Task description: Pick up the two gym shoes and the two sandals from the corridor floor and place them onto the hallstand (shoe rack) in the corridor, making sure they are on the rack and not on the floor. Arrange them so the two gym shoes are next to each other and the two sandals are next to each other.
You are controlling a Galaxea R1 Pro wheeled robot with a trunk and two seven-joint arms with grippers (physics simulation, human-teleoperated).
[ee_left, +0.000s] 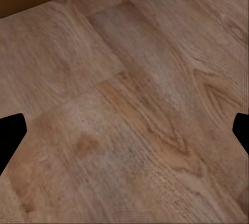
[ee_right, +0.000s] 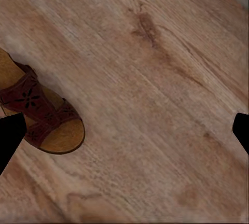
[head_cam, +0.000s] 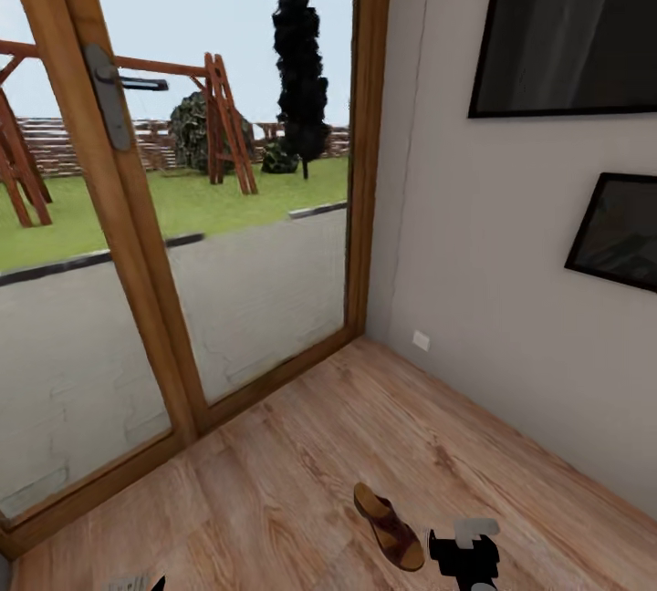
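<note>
One brown sandal point(head_cam: 390, 527) with a tan footbed and a maroon strap lies flat on the wood-plank corridor floor point(head_cam: 301, 472), near the corner by the glass door. My right gripper point(head_cam: 466, 558) hangs just to its right, above the floor. In the right wrist view the sandal point(ee_right: 44, 115) lies beside one fingertip point(ee_right: 9, 136), and the right gripper point(ee_right: 124, 130) is open with bare planks between its fingers. My left gripper point(ee_left: 124, 130) is open over bare floor point(ee_left: 129, 105). The gym shoes and the hallstand are out of view.
A tall wood-framed glass door point(head_cam: 137, 235) closes the corridor ahead and to the left. A pale wall point(head_cam: 474, 244) with two dark framed pictures point(head_cam: 570, 25) runs along the right. Open planks stretch between the door and the sandal.
</note>
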